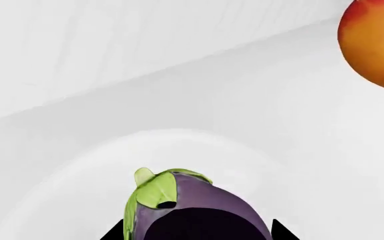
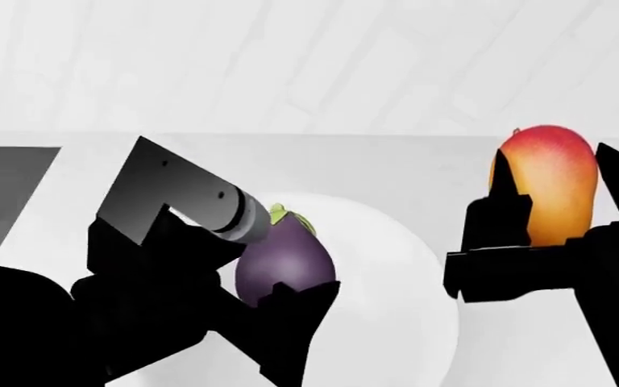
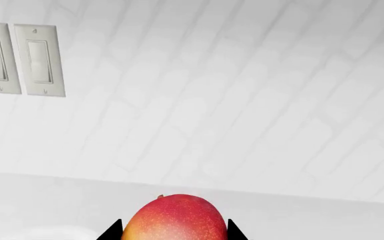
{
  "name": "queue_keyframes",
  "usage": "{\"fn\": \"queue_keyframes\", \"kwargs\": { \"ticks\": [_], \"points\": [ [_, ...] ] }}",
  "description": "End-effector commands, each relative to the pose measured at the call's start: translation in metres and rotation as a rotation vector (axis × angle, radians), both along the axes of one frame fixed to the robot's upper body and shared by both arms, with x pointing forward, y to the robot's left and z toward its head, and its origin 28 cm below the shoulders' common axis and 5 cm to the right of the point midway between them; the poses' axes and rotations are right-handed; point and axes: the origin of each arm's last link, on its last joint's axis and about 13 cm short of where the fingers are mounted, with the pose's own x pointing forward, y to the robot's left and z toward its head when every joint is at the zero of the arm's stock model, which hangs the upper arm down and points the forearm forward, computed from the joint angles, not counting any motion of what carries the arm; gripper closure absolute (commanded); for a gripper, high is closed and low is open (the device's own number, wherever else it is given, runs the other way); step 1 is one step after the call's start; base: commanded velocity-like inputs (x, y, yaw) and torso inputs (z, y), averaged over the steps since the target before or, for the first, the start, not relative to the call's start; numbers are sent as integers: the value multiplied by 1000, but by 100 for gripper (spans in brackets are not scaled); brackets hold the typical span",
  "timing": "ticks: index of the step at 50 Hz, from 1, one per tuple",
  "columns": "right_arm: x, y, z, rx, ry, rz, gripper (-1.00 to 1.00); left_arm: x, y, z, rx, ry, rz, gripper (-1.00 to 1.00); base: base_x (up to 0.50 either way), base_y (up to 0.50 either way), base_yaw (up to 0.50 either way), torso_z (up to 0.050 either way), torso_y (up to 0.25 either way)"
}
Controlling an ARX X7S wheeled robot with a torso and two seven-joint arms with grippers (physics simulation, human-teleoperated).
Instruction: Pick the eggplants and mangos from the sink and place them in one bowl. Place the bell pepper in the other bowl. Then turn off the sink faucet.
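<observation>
Step in hand, as I read it: dropping fruit into the first bowl. Both arms are loaded and up by the counter.

L gripper [image 2: 288, 278] is pinched on the eggplant [image 2: 284, 260], fingers either side of its purple body, green cap pointing up. In the head view it hangs over the white bowl [image 2: 396, 266]; the L wrist view shows the bowl's pale inside beneath the eggplant, so it looks lined up. Can't tell if it touches the bowl floor; looks above it.

R gripper [image 2: 551, 201] is clamped on the mango [image 2: 546, 189], held upright, red end up, dark fingers on both flanks. It sits off to the bowl's right and higher, against the tiled wall. R wrist view shows the mango top, wall, two light switches [image 3: 22, 59], counter and part of the bowl at lower left, not under it.

Next, prob.: spread the L jaws and let the eggplant go, lift L arm clear, then bring R arm across over the same bowl and lower before release. Watch arm-to-arm clearance, they're near each other. Sink, pepper, faucet not clearly in view.
</observation>
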Motion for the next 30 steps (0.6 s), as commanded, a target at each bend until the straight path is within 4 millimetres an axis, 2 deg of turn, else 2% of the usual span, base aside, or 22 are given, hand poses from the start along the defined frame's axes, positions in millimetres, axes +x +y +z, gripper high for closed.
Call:
{"fn": "queue_keyframes", "kwargs": {
  "ticks": [1,15,23,24,30],
  "points": [
    [-1,0,-2,4,-6,-3,100,5,-7,-15,19,52,-14,100,0,0,0,0,0],
    [1,1,-5,13,3,1,100,12,-11,-34,68,86,18,100,0,0,0,0,1],
    [2,0,-6,19,6,2,100,13,-11,-29,63,74,14,100,0,0,0,0,0],
    [2,0,-7,20,8,2,100,13,-11,-29,61,72,17,-100,0,0,0,0,0],
    [2,0,-9,25,9,2,100,13,-12,-27,66,62,25,-100,0,0,0,0,2]
  ]
}}
